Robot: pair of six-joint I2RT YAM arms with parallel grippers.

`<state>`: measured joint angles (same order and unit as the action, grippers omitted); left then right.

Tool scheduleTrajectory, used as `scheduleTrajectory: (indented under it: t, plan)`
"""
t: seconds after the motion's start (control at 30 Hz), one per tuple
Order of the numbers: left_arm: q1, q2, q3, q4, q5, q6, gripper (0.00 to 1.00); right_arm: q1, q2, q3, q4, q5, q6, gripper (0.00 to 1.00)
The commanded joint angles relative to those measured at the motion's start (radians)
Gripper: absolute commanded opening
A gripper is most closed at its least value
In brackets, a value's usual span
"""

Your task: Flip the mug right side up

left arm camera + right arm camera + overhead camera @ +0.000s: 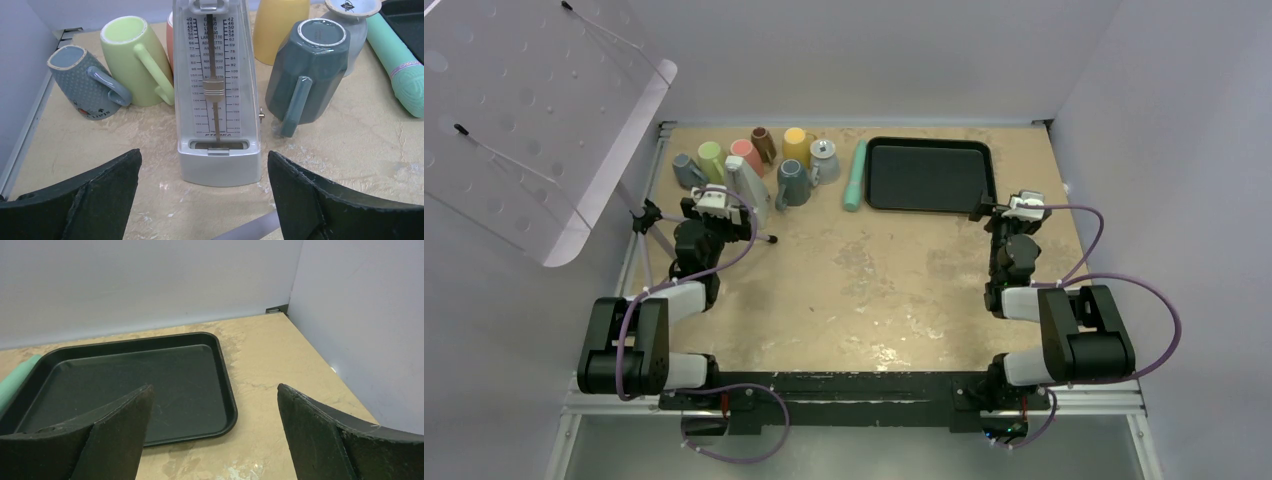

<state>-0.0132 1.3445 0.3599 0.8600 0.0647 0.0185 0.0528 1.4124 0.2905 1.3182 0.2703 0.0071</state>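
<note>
Several mugs stand base up at the back left of the table. In the left wrist view they are a dark slate mug [307, 70] with its handle toward me, a light green mug [132, 55], a blue-grey dotted mug [80, 82], a yellow mug [280, 27] and a pale grey mug [352, 25]. A salmon mug is mostly hidden behind the metronome. The slate mug also shows in the top view [792, 183]. My left gripper [715, 199] [204, 155] is open and empty, just short of the metronome. My right gripper [1024, 203] [215, 387] is open and empty by the tray's near right corner.
A white metronome [217, 95] stands between the left gripper and the mugs. A teal cylinder [856, 175] lies beside a black tray [984, 190]. A small tripod [649, 225] stands at the left edge. It holds the perforated desk of a music stand over the back left.
</note>
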Motion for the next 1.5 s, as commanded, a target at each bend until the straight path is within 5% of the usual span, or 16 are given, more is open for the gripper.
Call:
scheduleTrajectory:
  t: [0.0, 0.3, 0.43, 0.57, 0.77, 0.93, 1.2, 1.47]
  plan:
    - [0.012, 0.012, -0.03, 0.035, -0.031, -0.038, 1.0, -0.004, -0.016, 0.009, 0.062, 0.002, -0.015, 0.96]
    - [0.012, -0.006, -0.012, 0.009, -0.007, -0.028, 1.0, -0.004, -0.031, 0.008, 0.057, 0.027, -0.015, 0.96]
    - [0.012, -0.067, 0.247, -0.5, 0.056, 0.019, 1.0, -0.004, -0.135, 0.11, -0.216, 0.033, -0.015, 0.96]
    - [0.012, -0.061, 0.497, -0.934, 0.261, 0.163, 1.0, -0.004, -0.19, 0.232, -0.411, -0.018, -0.015, 0.96]
    - [0.011, -0.192, 0.541, -1.192, 0.412, 0.311, 0.99, -0.002, -0.27, 0.338, -0.556, -0.141, 0.02, 0.94]
    - [-0.02, -0.152, 0.722, -1.402, 0.6, 0.336, 0.81, -0.001, -0.312, 0.399, -0.652, -0.264, 0.049, 0.92]
    - [-0.136, 0.173, 1.11, -1.678, 0.379, 0.33, 0.64, 0.038, -0.331, 0.429, -0.703, -0.333, 0.114, 0.92]
    - [-0.185, 0.385, 1.264, -1.587, 0.221, 0.315, 0.57, 0.107, -0.343, 0.424, -0.737, -0.291, 0.117, 0.9]
